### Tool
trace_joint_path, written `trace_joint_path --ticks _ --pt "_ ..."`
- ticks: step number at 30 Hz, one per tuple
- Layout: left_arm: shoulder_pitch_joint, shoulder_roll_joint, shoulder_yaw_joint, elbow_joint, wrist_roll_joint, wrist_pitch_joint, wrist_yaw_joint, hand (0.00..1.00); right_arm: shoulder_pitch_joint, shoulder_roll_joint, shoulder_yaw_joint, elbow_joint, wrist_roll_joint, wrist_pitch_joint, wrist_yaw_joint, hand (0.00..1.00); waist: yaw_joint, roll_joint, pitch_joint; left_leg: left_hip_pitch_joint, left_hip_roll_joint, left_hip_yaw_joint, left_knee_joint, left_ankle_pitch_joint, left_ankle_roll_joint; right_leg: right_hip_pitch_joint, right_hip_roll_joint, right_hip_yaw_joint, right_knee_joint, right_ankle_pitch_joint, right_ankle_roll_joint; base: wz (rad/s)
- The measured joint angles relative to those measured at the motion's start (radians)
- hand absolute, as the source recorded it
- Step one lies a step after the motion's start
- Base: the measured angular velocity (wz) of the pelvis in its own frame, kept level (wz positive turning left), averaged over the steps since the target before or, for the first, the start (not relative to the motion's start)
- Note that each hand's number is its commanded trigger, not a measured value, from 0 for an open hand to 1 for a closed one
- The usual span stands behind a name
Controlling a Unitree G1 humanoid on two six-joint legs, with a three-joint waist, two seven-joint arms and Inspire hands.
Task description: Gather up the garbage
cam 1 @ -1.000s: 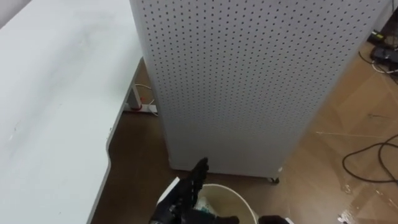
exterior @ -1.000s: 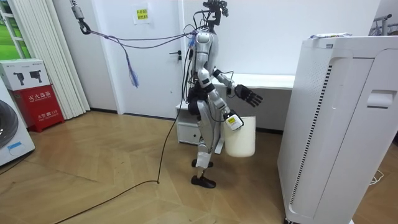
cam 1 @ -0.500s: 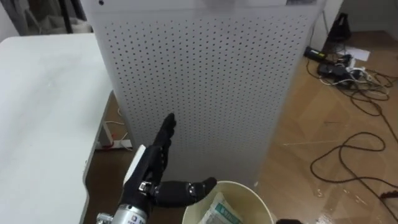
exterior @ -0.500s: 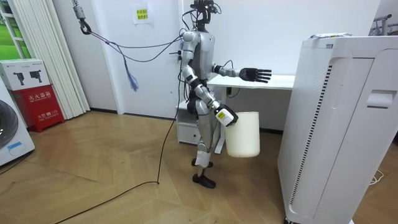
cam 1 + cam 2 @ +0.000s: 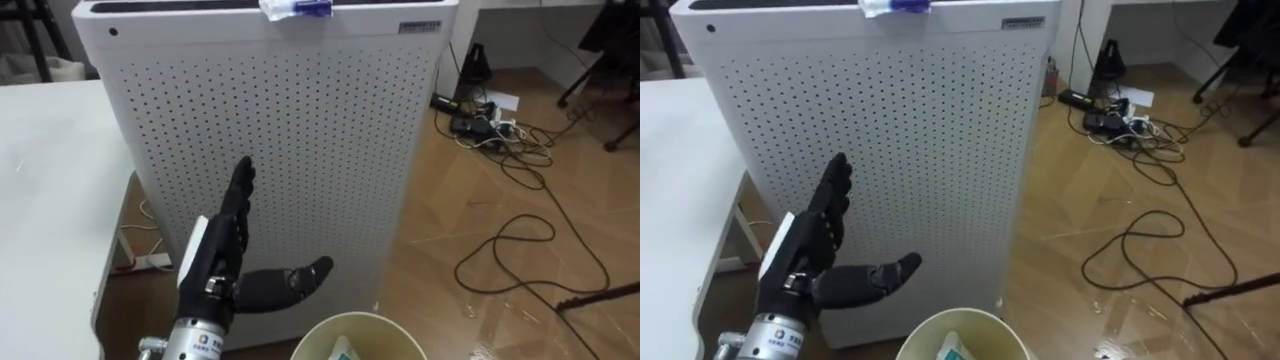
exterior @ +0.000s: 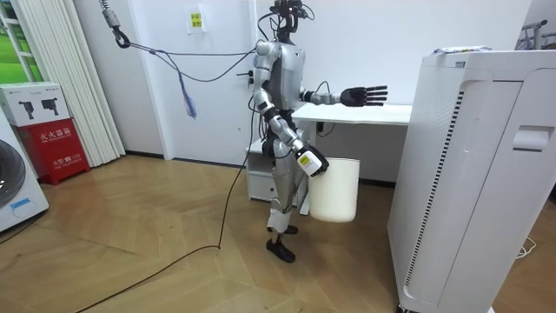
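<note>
Wood floor (image 5: 520,200), one bin (image 5: 362,330), one wrapper (image 5: 295,8)

— What do you count out there?
— I make it one tall perforated cabinet (image 5: 280,150), one crumpled wrapper (image 5: 295,8), one white bin (image 5: 355,316), one paper scrap (image 5: 345,350) that I can make out, and one desk (image 5: 40,200).
— Hands?
— Two: the left hand (image 5: 210,265) and the right hand (image 6: 313,164).
— Cables?
— A tangle of cables (image 5: 500,250); I can't split it into a number.

Perforated cabinet (image 5: 270,150) ahead — floor (image 5: 590,200) (right) open
</note>
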Motion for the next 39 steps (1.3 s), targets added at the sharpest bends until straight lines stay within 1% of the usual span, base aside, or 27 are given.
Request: trace_joint_path --ticks 3,8,12,14,15,16,17,18,19,20,21,22,23,24,25,26,27,29,30,31,32,33,34,35,37,38,39 --pt "0.000 0.007 0.006 -0.048 -0.002 0.000 0.001 0.00 0.000 0.001 0.001 0.000 -0.003 -0.005 0.006 1.00 0.003 0.000 -0.0001 0.004 0.002 -0.013 0.000 0.000 -0.001 0.009 0.001 -0.019 -0.016 0.000 0.001 0.08" --pt "0.016 0.028 0.012 -0.081 -0.002 -0.025 0.022 0.00 -0.006 0.001 0.007 0.000 -0.004 -0.015 0.024 1.00 0.003 0.000 -0.0002 0.013 0.004 -0.034 0.002 0.001 -0.001 0.025 0.007 -0.019 -0.034 0.000 0.001 -0.02" --pt "0.041 0.027 0.026 -0.081 -0.001 -0.027 0.028 0.00 -0.002 0.000 0.007 -0.030 -0.015 -0.016 0.030 1.00 0.008 0.000 -0.0001 0.009 0.011 -0.034 0.037 -0.004 -0.009 0.030 0.016 -0.018 -0.033 -0.003 -0.003 -0.11" --pt "0.055 0.027 0.032 -0.081 0.003 -0.027 0.023 0.00 0.002 0.000 0.007 -0.030 -0.015 -0.016 0.038 1.00 0.032 0.000 0.0000 0.009 0.022 -0.036 0.082 -0.013 -0.024 0.041 0.021 -0.019 -0.030 -0.006 -0.010 -0.33" --pt "0.060 0.026 0.041 -0.080 0.007 -0.026 0.022 0.00 0.005 0.002 0.008 -0.030 -0.014 -0.016 0.041 1.00 0.042 0.000 0.0001 -0.003 0.033 -0.038 0.139 -0.022 -0.038 0.046 0.023 -0.019 -0.018 -0.013 -0.019 -0.37" --pt "0.061 0.027 0.053 -0.078 0.007 -0.027 0.020 0.00 0.005 0.002 0.008 -0.030 -0.016 -0.016 0.044 1.00 0.053 0.000 0.0003 -0.029 0.045 -0.053 0.226 -0.028 -0.046 0.046 0.023 -0.029 -0.004 -0.024 -0.029 -0.39" --pt "0.061 0.027 0.059 -0.078 0.008 -0.027 0.020 0.00 0.004 0.001 0.008 -0.030 -0.016 -0.016 0.049 1.00 0.060 0.000 0.0010 -0.045 0.049 -0.072 0.272 -0.028 -0.047 0.047 0.021 -0.035 0.007 -0.031 -0.035 -0.39" --pt "0.061 0.028 0.073 -0.077 0.007 -0.027 0.020 0.00 0.004 0.000 0.008 -0.031 -0.013 -0.016 0.057 1.00 0.061 0.005 0.0033 -0.085 0.055 -0.129 0.376 -0.028 -0.048 0.056 0.017 -0.026 0.025 -0.044 -0.045 -0.27" --pt "0.062 0.027 0.086 -0.073 0.006 -0.029 0.018 0.00 0.007 0.000 0.008 -0.030 -0.013 -0.016 0.060 1.00 0.064 0.007 0.0096 -0.139 0.054 -0.181 0.478 -0.018 -0.063 0.063 0.022 -0.011 0.047 -0.067 -0.054 -0.08" --pt "0.065 0.022 0.086 -0.071 0.007 -0.030 0.019 0.00 0.011 -0.001 0.005 -0.030 -0.013 -0.016 0.057 1.00 0.057 0.007 0.0099 -0.187 0.049 -0.227 0.494 -0.028 -0.069 0.064 0.024 -0.005 0.066 -0.087 -0.058 0.08" --pt "0.064 0.018 0.085 -0.072 0.007 -0.030 0.018 0.00 0.011 -0.003 0.005 -0.030 -0.013 -0.016 0.054 1.00 0.057 0.007 0.0100 -0.214 0.042 -0.241 0.481 -0.031 -0.066 0.060 0.023 0.000 0.077 -0.097 -0.056 0.04" --pt "0.065 0.016 0.085 -0.072 0.007 -0.032 0.018 0.00 0.012 -0.007 0.005 -0.030 -0.014 -0.015 0.049 1.00 0.063 0.005 0.0108 -0.268 0.038 -0.264 0.431 -0.028 -0.071 0.053 0.021 0.016 0.093 -0.112 -0.045 -0.13" --pt "0.065 0.015 0.086 -0.072 0.007 -0.033 0.019 0.00 0.013 -0.012 0.005 -0.030 -0.015 -0.015 0.048 1.00 0.070 0.002 0.0101 -0.294 0.035 -0.272 0.390 -0.017 -0.084 0.047 0.019 0.021 0.099 -0.116 -0.043 -0.32" --pt "0.065 0.013 0.087 -0.072 0.013 -0.040 0.023 0.00 0.016 -0.017 0.005 -0.029 -0.016 -0.015 0.050 1.00 0.083 0.006 0.0074 -0.325 0.030 -0.292 0.278 0.023 -0.099 0.036 0.018 0.025 0.112 -0.123 -0.040 -0.42" --pt "0.068 0.010 0.089 -0.072 0.031 -0.048 0.031 0.00 0.021 -0.026 0.006 -0.020 -0.020 -0.015 0.050 1.00 0.091 0.008 0.0041 -0.334 0.028 -0.316 0.206 0.090 -0.094 0.034 0.006 0.023 0.134 -0.140 -0.031 -0.38" --pt "0.072 0.009 0.090 -0.072 0.042 -0.053 0.038 0.00 0.027 -0.023 0.007 -0.017 -0.026 -0.015 0.049 1.00 0.091 0.010 -0.0021 -0.327 0.020 -0.319 0.193 0.107 -0.093 0.036 -0.001 0.022 0.143 -0.149 -0.022 -0.15" --pt "0.072 0.008 0.094 -0.072 0.066 -0.063 0.041 0.00 0.035 -0.016 0.007 -0.012 -0.040 -0.015 0.049 1.00 0.085 0.005 -0.0096 -0.313 0.002 -0.321 0.172 0.132 -0.083 0.043 -0.017 0.016 0.147 -0.162 -0.010 0.07" --pt "0.071 0.008 0.094 -0.078 0.105 -0.080 0.042 0.00 0.041 -0.020 0.007 -0.011 -0.041 -0.015 0.054 1.00 0.082 -0.011 -0.0087 -0.298 -0.018 -0.312 0.161 0.156 -0.067 0.056 -0.038 0.017 0.148 -0.177 0.014 0.10" --pt "0.071 0.008 0.094 -0.082 0.122 -0.081 0.043 0.00 0.042 -0.021 0.007 -0.011 -0.041 -0.015 0.054 1.00 0.085 -0.011 -0.0083 -0.298 -0.022 -0.314 0.168 0.162 -0.058 0.060 -0.041 0.017 0.149 -0.182 0.018 0.00" --pt "0.071 0.009 0.096 -0.097 0.157 -0.082 0.048 0.00 0.042 -0.020 0.007 -0.010 -0.041 -0.015 0.050 1.00 0.091 -0.014 -0.0074 -0.299 -0.033 -0.316 0.195 0.158 -0.037 0.065 -0.050 0.022 0.166 -0.199 0.021 0.00" --pt "0.071 0.012 0.096 -0.105 0.170 -0.083 0.055 0.00 0.043 -0.018 0.007 -0.009 -0.041 -0.015 0.047 1.00 0.092 -0.020 -0.0080 -0.295 -0.043 -0.315 0.202 0.146 -0.030 0.070 -0.063 0.021 0.179 -0.208 0.023 0.10" --pt "0.070 0.017 0.095 -0.122 0.189 -0.085 0.072 0.00 0.044 -0.019 0.008 -0.005 -0.041 -0.015 0.041 1.00 0.087 -0.033 -0.0101 -0.282 -0.072 -0.312 0.211 0.121 -0.011 0.077 -0.094 0.020 0.210 -0.232 0.038 0.16" --pt "0.064 0.016 0.096 -0.138 0.218 -0.097 0.099 0.00 0.044 -0.025 0.008 -0.005 -0.041 -0.015 0.035 1.00 0.089 -0.035 -0.0089 -0.270 -0.096 -0.306 0.226 0.100 0.000 0.074 -0.119 0.014 0.267 -0.249 0.058 0.13" --pt "0.060 0.016 0.096 -0.144 0.231 -0.106 0.112 0.00 0.044 -0.029 0.008 -0.005 -0.041 -0.015 0.030 1.00 0.090 -0.032 -0.0083 -0.266 -0.103 -0.302 0.232 0.090 0.005 0.065 -0.131 0.013 0.304 -0.251 0.061 0.00" --pt "0.032 0.023 0.108 -0.160 0.308 -0.148 0.161 0.00 0.041 -0.026 0.006 -0.005 -0.038 -0.015 0.017 1.00 0.094 -0.017 0.0014 -0.235 -0.118 -0.290 0.261 0.053 0.032 0.033 -0.168 0.011 0.455 -0.221 0.078 0.06" --pt "0.027 0.025 0.111 -0.164 0.328 -0.155 0.173 0.00 0.041 -0.023 0.005 -0.005 -0.039 -0.015 0.017 1.00 0.089 -0.013 0.0034 -0.222 -0.118 -0.292 0.261 0.045 0.036 0.027 -0.171 0.015 0.477 -0.208 0.081 0.07" --pt "0.024 0.026 0.124 -0.179 0.374 -0.169 0.199 0.00 0.038 -0.019 0.006 -0.005 -0.040 -0.021 0.019 1.00 0.085 0.000 0.0076 -0.200 -0.118 -0.307 0.257 0.033 0.040 0.024 -0.163 0.028 0.499 -0.197 0.087 0.04"
